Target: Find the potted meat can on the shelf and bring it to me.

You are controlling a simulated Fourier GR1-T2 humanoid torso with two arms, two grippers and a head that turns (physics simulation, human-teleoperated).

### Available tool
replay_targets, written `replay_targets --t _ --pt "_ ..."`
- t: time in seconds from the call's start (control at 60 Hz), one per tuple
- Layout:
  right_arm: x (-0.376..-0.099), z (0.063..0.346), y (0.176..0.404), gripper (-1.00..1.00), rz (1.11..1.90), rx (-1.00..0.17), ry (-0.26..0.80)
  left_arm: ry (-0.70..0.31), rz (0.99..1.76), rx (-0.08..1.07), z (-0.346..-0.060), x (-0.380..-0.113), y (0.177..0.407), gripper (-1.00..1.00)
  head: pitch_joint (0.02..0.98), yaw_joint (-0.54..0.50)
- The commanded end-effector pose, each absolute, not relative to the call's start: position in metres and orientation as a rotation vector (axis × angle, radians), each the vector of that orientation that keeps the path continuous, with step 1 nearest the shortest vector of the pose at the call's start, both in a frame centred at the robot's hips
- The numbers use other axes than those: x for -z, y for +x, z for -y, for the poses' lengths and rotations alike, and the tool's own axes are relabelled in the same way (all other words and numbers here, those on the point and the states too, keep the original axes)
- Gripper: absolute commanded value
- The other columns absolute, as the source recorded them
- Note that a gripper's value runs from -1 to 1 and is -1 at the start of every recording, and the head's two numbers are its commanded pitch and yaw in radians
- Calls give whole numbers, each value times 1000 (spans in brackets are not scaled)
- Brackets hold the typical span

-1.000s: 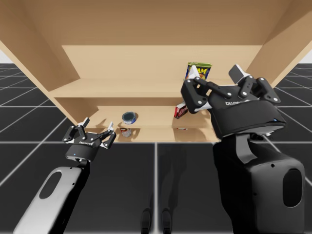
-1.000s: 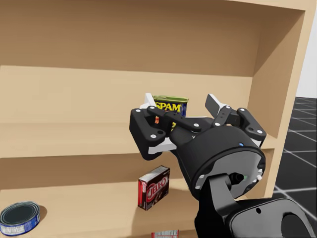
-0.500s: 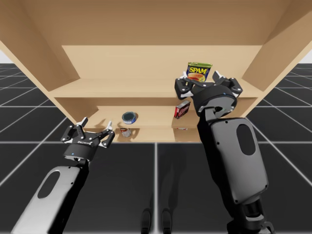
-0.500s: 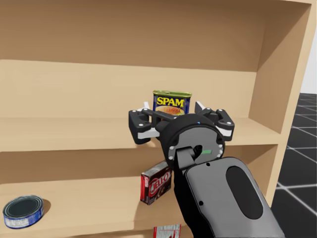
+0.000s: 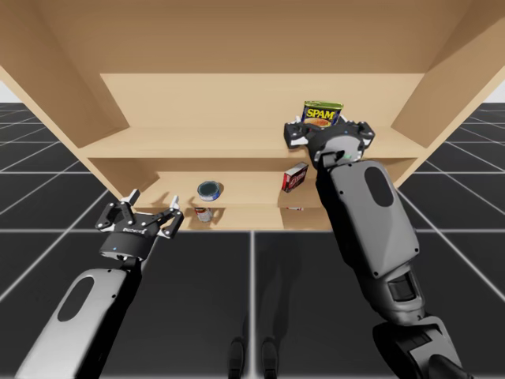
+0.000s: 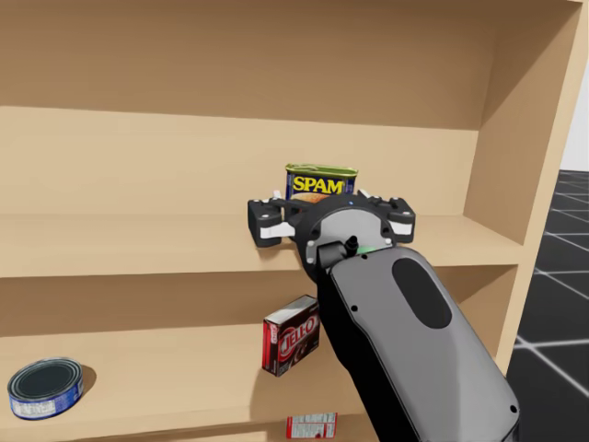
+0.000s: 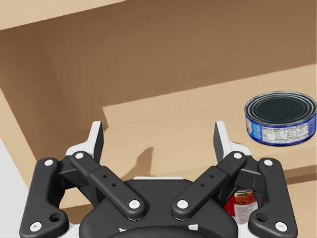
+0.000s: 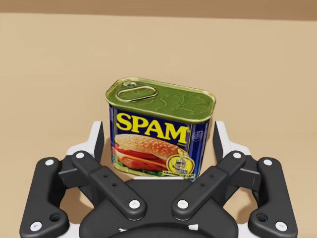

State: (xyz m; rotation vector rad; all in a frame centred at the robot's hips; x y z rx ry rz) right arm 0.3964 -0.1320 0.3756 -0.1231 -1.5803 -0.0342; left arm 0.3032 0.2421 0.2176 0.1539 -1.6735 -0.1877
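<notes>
The potted meat can [image 8: 158, 124] is a blue rectangular tin with a green-gold lid. It stands upright on the upper shelf board [image 5: 197, 142], right of the middle [image 5: 322, 114] [image 6: 319, 181]. My right gripper [image 8: 158, 136] is open and level with the can. One finger stands on each side of it, close to its walls, and I see no contact. The right arm reaches deep into the shelf [image 5: 327, 130] [image 6: 331, 207]. My left gripper [image 5: 151, 207] [image 7: 158, 139] is open and holds nothing, low in front of the shelf's left part.
A flat round blue can [image 5: 209, 189] [image 6: 44, 389] [image 7: 281, 118] lies on the middle board. A red box [image 5: 294, 177] [image 6: 292, 333] stands under the meat can. A small red can [image 5: 203, 214] [image 7: 242, 206] sits lower down. The shelf's right wall [image 6: 515, 166] is near my right arm.
My right arm has stretched forward into the shelf, and its open fingers now stand on both sides of the meat can. The left arm has barely moved. My head has shifted slightly.
</notes>
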Motion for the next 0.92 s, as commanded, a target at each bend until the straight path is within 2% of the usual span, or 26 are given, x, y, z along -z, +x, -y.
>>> replay_targets --t 0.017,0.033,0.067,0.083,0.367,0.617,0.917 --pt "-374 132 405 -612 1576 21 -116 153 1676 185 -243 -218 303 -1000 315 -218" --pt "-373 132 405 292 1581 25 -117 153 1675 185 -243 -218 304 -1000 315 -217" --pt "-372 133 404 962 1584 27 -120 153 1675 185 -243 -218 304 -1000 316 -217" --pt "-372 133 404 999 1584 26 -120 153 1675 185 -243 -218 304 -1000 316 -217" --pt "-381 153 381 1000 1642 48 -144 155 1678 186 -243 -218 305 -1000 318 -214" --pt "-393 165 335 1000 1735 31 -176 155 1678 189 -242 -217 304 -1000 320 -212" --pt "-386 164 264 1000 1800 -104 -226 154 1683 194 -241 -217 304 -1000 324 -208"
